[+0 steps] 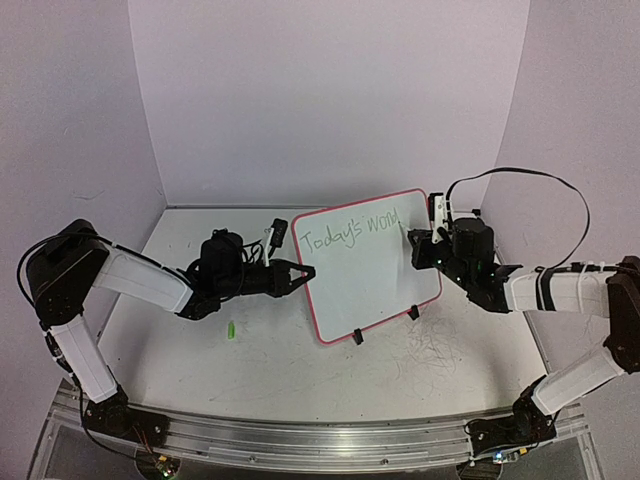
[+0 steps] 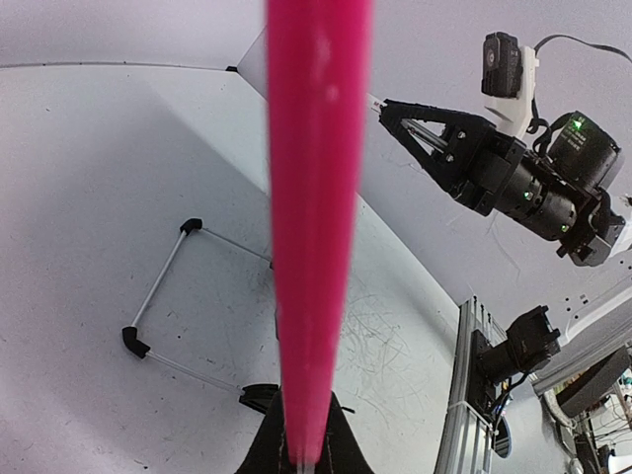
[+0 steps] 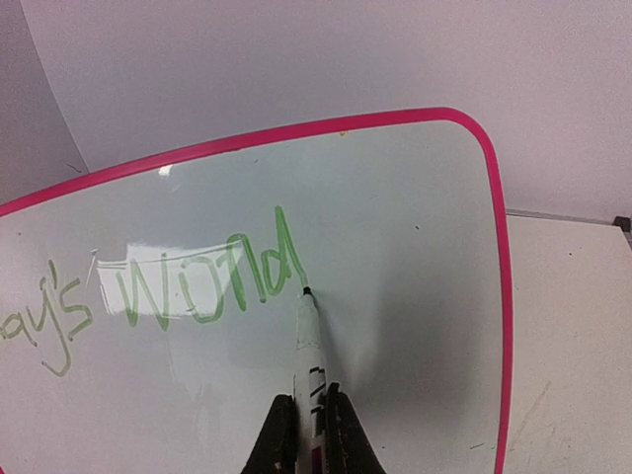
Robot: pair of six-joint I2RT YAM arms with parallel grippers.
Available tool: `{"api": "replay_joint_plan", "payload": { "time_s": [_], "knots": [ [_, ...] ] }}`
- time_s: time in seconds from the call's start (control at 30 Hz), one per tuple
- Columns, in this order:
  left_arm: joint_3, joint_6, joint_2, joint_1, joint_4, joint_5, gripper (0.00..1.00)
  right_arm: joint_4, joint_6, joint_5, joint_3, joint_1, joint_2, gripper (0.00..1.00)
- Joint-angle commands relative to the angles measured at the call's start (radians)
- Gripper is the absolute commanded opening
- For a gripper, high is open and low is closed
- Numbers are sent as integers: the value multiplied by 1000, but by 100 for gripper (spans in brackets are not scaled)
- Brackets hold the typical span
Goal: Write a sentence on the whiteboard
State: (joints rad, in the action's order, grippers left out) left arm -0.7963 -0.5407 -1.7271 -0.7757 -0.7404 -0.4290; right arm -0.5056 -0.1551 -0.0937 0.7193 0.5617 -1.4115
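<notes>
Board [image 1: 365,262]: stands on the table [image 1: 280,385] at mid-depth, a little right of centre. It is propped on black clip feet [image 1: 357,337] and leans back, its face toward the near edge. The pink rim is turned so that the left side sits nearer the near edge than the right side.

Left gripper [image 1: 303,272]: clenched on the board's left rim, about halfway up. In the left wrist view the rim [image 2: 316,197] runs straight up the frame, edge-on, and is pinched between the two fingers [image 2: 341,449] at the bottom. Beside it a wire stand [image 2: 158,296] with black end caps rests on the table.

Right gripper [image 1: 413,240]: at the board's upper right, jaws closed on a white marker [image 3: 309,341]. The marker points away from the wrist. Its dark tip touches the board face just right of the foot of the last letter.

Sentence [image 1: 352,230]: thin green script that climbs from left to right across the upper half of the board. It reads "Today's Wond". The right wrist view shows only "ay's Wond" [image 3: 188,286], with glare across the "W".

Other:
- A small green piece [image 1: 231,329] lies on the table left of the board, toward the near edge and apart from both arms.
- Grey scribbles [image 1: 430,350] mark the table near the board's right foot.
</notes>
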Motion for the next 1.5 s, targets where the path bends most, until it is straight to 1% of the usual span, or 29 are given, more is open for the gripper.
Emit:
{"api": "replay_joint_plan", "payload": {
  "time_s": [0.0,0.13,0.3,0.8,1.17,1.47],
  "knots": [
    [9,24,49,-2,-2,-11,0,8,-10,22,19,6,37,0],
    [16,25,56,-2,-1,-7,0,-4,-22,36,20,-1,72,0],
    [20,27,57,-2,0,-5,0,-5,-18,31,25,-4,73,0],
    [9,29,57,-2,3,-13,0,-12,-7,-3,60,-8,-2,0],
    [6,29,58,-2,6,-14,0,-12,-28,-63,72,-15,-29,0],
    [4,31,54,-2,6,-15,0,-35,-1,-47,95,-18,-46,0]
  ]
}}
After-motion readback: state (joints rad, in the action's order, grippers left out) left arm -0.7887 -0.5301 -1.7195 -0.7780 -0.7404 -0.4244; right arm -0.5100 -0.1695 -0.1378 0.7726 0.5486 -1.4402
